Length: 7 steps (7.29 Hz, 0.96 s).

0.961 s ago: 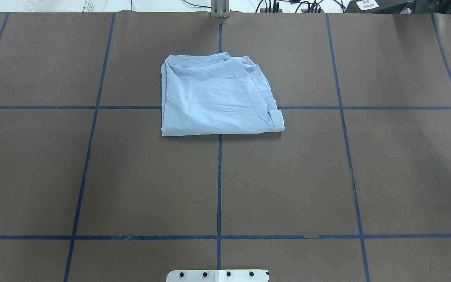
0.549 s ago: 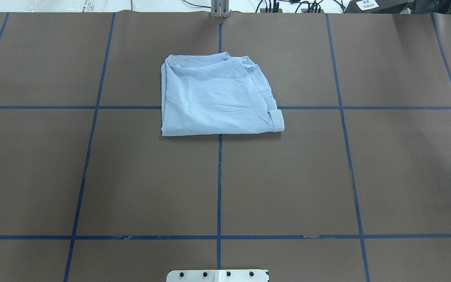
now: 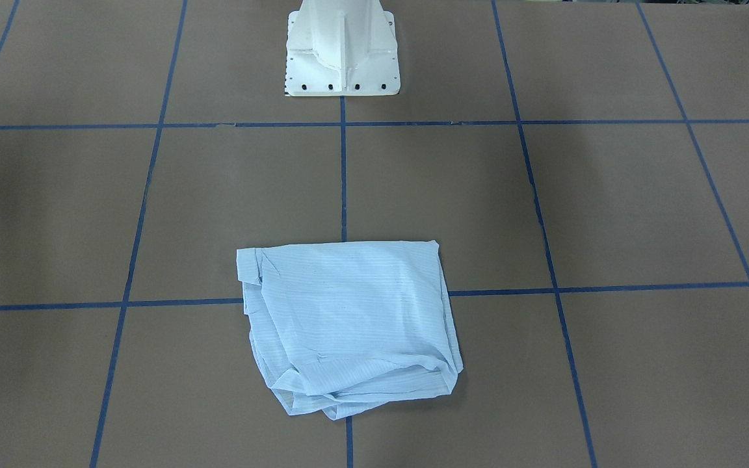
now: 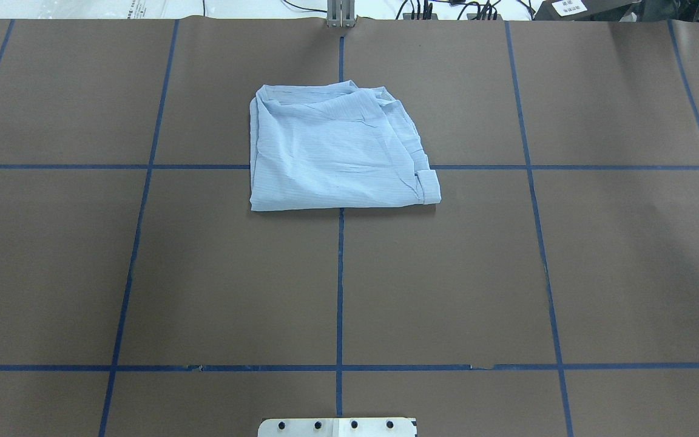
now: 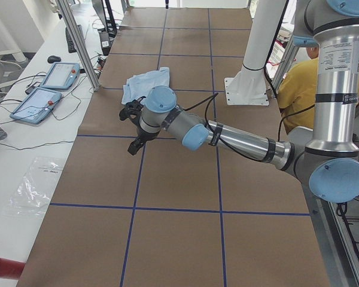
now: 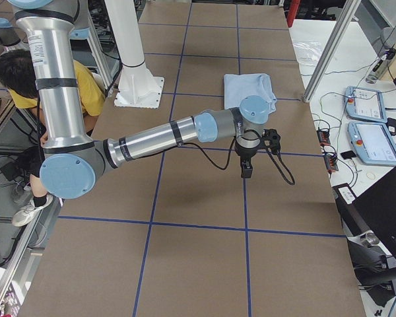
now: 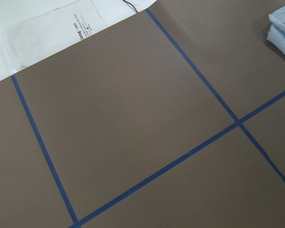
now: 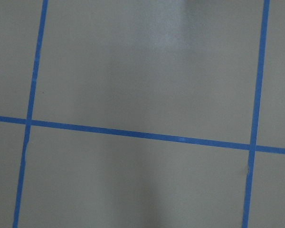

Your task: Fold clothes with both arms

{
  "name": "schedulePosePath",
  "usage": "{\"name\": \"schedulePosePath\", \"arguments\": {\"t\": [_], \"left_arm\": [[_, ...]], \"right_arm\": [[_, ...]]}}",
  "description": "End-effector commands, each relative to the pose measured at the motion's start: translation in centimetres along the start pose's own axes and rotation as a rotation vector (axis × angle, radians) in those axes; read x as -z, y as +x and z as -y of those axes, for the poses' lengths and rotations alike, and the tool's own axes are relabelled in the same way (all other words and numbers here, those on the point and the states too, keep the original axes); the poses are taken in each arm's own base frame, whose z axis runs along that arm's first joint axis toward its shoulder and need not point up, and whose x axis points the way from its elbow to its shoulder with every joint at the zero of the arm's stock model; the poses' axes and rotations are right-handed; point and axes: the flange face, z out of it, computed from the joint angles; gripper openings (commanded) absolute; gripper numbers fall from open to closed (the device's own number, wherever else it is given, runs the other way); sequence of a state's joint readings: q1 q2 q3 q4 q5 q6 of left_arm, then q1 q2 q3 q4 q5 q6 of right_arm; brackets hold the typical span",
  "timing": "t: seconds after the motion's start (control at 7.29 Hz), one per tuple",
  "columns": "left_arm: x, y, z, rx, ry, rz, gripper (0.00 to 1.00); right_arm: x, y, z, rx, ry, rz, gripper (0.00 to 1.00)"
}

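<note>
Well off to the left, saw the left gripper (image 5: pixel 133 147) hanging above the desk (image 4: pixel 204 273), clear of the cloth; could not tell how wide. Found the shirt (image 4: pixel 337 155) folded into a rough square at mid-desk, flat across blue tape lines (image 4: pixel 340 273), touched by neither gripper. Saw the right gripper (image 6: pixel 246 173) above the desk at right; could not tell its width.

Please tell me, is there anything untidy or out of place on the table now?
Only small things. The folded shirt is not a neat rectangle: a cuff sticks out at one corner, and its edge far from the robot shows loose, uneven layers.
</note>
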State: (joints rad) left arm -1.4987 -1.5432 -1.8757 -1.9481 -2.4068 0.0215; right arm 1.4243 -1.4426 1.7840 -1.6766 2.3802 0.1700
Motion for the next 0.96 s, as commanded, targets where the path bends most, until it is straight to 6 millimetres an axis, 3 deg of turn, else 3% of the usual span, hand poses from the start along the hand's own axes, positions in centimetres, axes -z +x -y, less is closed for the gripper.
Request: {"name": "schedulePosePath", "arguments": {"t": [0.0, 0.82], "left_arm": [[0.01, 0.01, 0.01, 0.001, 0.000, 0.000, 1.00], [-0.08, -0.20, 0.00, 0.006, -0.003, 0.011, 1.00]], "right_arm": [[-0.01, -0.06, 0.03, 0.001, 0.000, 0.001, 1.00], [-0.09, 0.44, -0.04, -0.002, 0.002, -0.027, 1.00]]}}
